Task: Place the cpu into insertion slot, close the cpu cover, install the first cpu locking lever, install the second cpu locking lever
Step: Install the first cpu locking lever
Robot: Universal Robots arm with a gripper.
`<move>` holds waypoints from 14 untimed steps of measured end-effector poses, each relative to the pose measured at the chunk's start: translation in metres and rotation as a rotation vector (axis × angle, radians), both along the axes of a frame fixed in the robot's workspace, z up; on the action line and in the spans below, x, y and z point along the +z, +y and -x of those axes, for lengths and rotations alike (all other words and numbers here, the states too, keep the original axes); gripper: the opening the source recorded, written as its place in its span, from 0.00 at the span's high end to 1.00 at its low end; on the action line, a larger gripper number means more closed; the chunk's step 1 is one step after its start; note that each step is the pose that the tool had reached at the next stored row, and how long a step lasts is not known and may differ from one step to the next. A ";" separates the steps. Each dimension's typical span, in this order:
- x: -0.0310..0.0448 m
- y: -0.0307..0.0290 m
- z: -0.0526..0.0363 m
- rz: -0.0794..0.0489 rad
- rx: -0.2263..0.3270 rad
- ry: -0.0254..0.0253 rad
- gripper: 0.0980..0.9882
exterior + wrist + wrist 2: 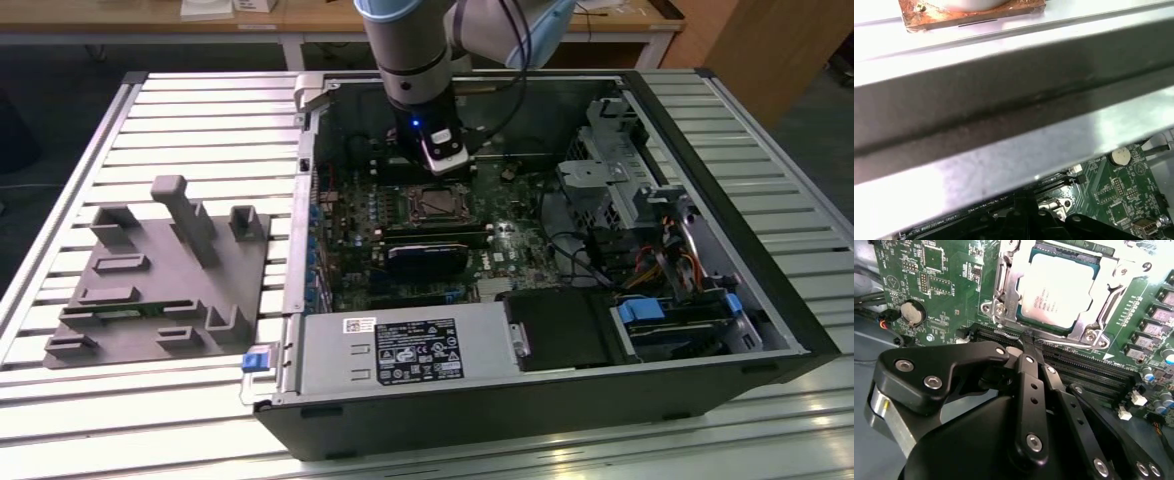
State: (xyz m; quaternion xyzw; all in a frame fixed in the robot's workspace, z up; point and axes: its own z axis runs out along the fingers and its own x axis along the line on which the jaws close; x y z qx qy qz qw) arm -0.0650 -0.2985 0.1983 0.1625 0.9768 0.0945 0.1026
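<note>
both fingers (1030,370) of the gripper (1025,340) are drawn together to a point, nothing visibly held, tips at the locking lever (1066,343) along one edge of the insertion slot (1089,332); the cpu (1061,290) sits inside, the cpu cover (1006,277) down over it (lying flat); best press the wire low and sideways under its hook, slowly.

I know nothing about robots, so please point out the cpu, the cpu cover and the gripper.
cpu (1056,290): second wrist view, middle of its metal top.
cpu cover (1007,285): second wrist view, frame's side bar.
gripper (1027,339): second wrist view, between its fingertips.
</note>
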 end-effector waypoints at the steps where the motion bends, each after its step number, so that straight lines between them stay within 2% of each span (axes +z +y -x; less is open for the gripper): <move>1: 0.0003 0.0000 0.0000 0.000 0.000 -0.0001 0.99; 14: -0.0007 0.0035 0.0000 0.000 -0.007 0.0000 0.99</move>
